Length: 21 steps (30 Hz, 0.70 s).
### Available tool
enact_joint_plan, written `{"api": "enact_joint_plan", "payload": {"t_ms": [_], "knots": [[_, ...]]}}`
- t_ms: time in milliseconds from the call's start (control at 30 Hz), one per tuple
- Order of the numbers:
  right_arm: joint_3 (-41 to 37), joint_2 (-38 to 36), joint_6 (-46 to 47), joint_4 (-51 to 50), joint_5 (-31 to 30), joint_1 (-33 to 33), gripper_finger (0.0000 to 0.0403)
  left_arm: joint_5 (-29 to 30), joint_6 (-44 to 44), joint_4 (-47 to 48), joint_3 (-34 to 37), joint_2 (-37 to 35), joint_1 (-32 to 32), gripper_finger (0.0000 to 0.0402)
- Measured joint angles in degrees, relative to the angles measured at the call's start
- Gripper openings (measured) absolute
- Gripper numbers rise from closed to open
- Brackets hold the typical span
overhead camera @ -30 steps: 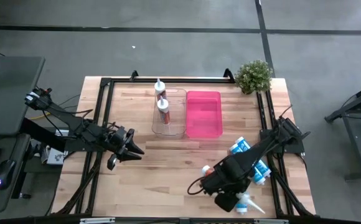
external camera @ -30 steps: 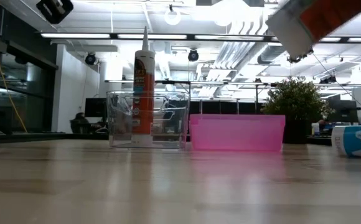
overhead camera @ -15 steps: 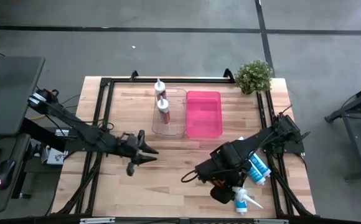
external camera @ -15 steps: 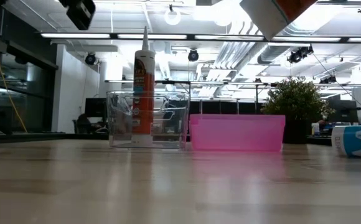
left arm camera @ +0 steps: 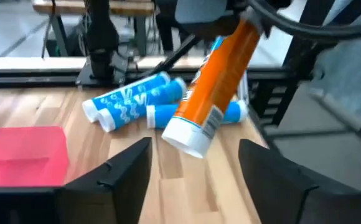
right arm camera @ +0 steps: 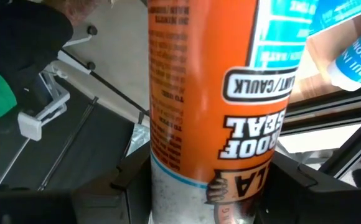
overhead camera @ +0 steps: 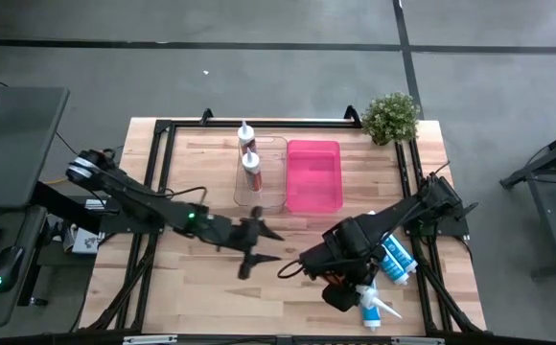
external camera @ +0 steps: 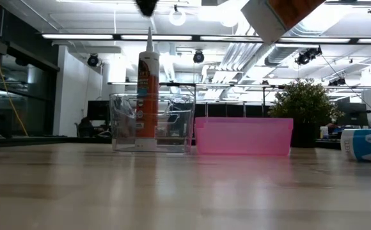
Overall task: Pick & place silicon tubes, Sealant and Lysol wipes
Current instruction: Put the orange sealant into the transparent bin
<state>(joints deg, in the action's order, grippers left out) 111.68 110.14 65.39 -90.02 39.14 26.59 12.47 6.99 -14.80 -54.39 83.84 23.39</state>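
1. Gripping an orange sealant tube (left arm camera: 218, 78), the right gripper (overhead camera: 328, 268) hangs above the wooden surface (overhead camera: 211, 287) at its front right; its fingers press on the tube's sides, seen close up in the right wrist view (right arm camera: 205, 93).
2. The tube is held clear of the surface and tilted, with its white flat end lowest in the left wrist view; the same end shows at the upper edge of the low view (external camera: 272, 16).
3. The left gripper (overhead camera: 256, 247) is stretched out over the middle of the surface with its fingers (left arm camera: 127, 168) spread and nothing between them, facing the held tube and near it, not touching.
4. Blue silicone tubes (overhead camera: 393, 257) lie in a loose group on the surface at the right, behind the right arm; one of them lies near the front edge.
5. A clear bin (overhead camera: 270, 187) stands at the back centre with two sealant tubes (overhead camera: 250, 168) upright in it, one of them plain in the low view (external camera: 148, 89).
6. A pink bin (overhead camera: 313, 175) sits just beside the clear one on its right.
7. A small potted plant (overhead camera: 390, 117) stands at the back right corner.
8. Lysol wipes cannot be made out in any view.
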Motion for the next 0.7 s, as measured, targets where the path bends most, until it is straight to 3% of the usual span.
{"api": "enact_joint_plan", "payload": {"t_ms": [300, 700], "knots": [[0.0, 0.01, 0.39, -0.02, -1.99, 0.0, 0.0207, -5.29, -10.61, 14.11, -19.53, 12.19, -1.28, 0.0267], [0.0, 0.02, 1.58, -0.05, -3.07, 0.92, 0.0207, -2.74, -16.22, 14.14, -30.04, 23.41, -1.47, 0.027]]}}
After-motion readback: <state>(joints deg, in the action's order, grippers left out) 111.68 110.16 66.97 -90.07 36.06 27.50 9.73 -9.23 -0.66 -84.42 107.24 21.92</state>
